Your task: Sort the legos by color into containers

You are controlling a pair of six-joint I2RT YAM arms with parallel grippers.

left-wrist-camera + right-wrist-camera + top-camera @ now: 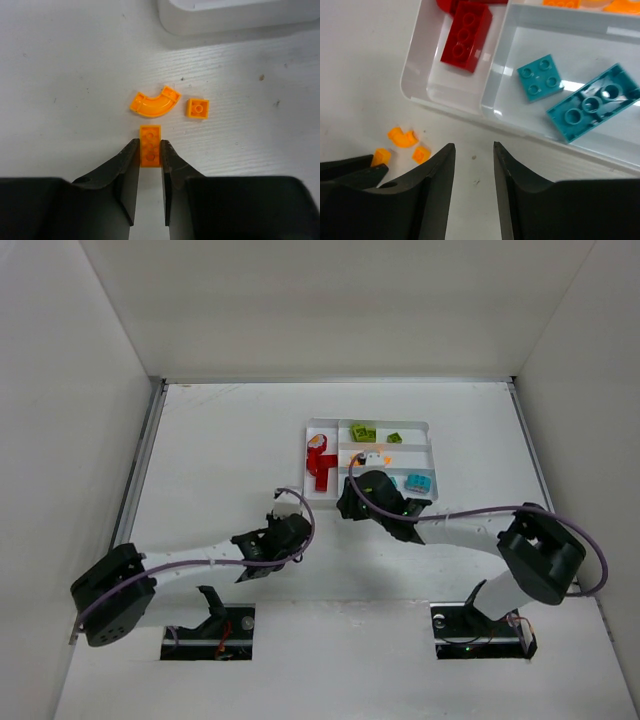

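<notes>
White tabletop (220,440) fills the bench in front of you, walled in by plain white panels, with the white rectangular plastic tray (428,424) lying toward its far side. Your left pincer (150,144) sits low on the table just short of the tray's near-left corner, its two black fingers (131,165) pressed against the long sides of an upside-down orange 2x4 brick (150,134). That is a grip on the brick's near end, while the far end pokes out past the fingertips and the brick lies flat on the table. Just beyond it you have a curved orange piece (154,102), and to that piece's right a small square orange piece (198,108), the two close together but apart. Your right pincer (473,146) hangs over bare table just beside the tray's near wall (455,102), jaws apart with nothing between them. The three orange bits lie off to its left, outside the tray. Ahead of it, a red brick (466,35) lies in the tall narrow section. A teal square plate (540,77) and a longer teal brick (594,109), lying underside up, share the nearest long section. Two lime green pieces (363,430) rest in the farthest section.
</notes>
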